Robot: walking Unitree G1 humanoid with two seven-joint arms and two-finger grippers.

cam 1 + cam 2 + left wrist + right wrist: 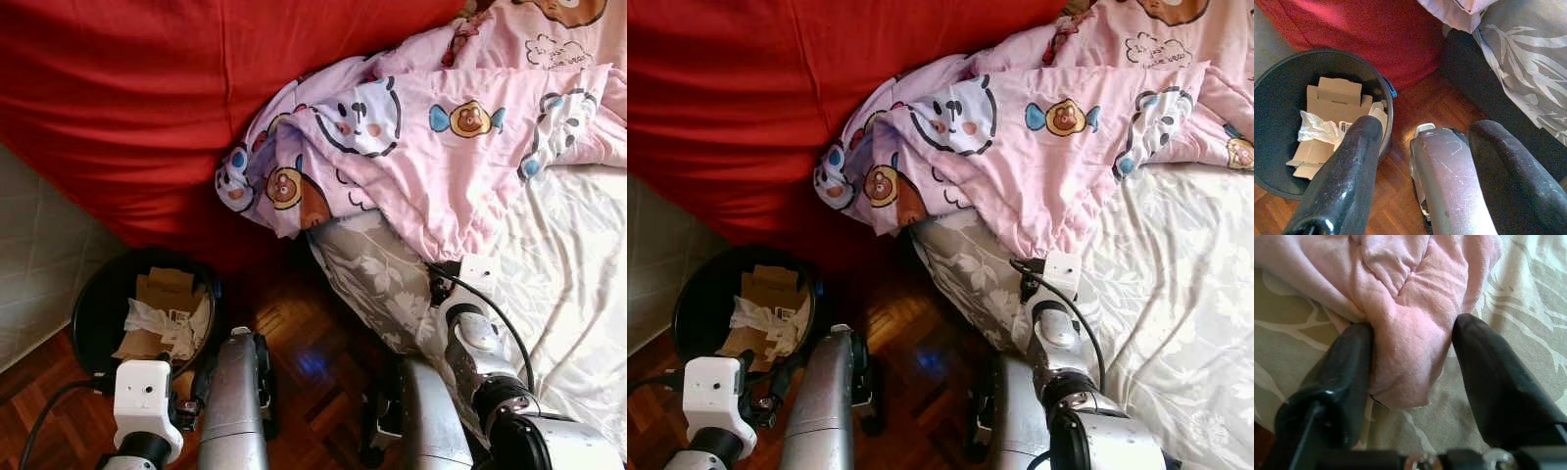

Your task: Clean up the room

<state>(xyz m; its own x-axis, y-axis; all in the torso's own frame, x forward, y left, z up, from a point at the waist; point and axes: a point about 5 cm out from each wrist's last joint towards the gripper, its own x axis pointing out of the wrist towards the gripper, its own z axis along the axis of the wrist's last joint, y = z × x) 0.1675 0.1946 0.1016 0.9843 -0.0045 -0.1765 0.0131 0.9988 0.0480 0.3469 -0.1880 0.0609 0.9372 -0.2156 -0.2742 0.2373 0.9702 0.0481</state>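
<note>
A pink cartoon-print blanket [441, 147] lies crumpled on the bed, one corner hanging over the edge. My right gripper [1411, 330] is open at its lower hem on the floral sheet [573, 284]. A pink fold [1405, 347] sits between the two fingers and touches one of them. My left gripper [1430, 128] hangs open low beside a black bin [93, 294], nothing between its fingers. The bin holds flattened cardboard [165, 289] and crumpled white paper [162, 321].
A large red cover [147, 98] fills the area behind the bin and left of the blanket. Dark parquet floor [304, 357] runs between bin and bed. A pale quilted surface [39, 245] lies at the far left. My silver legs stand on the floor.
</note>
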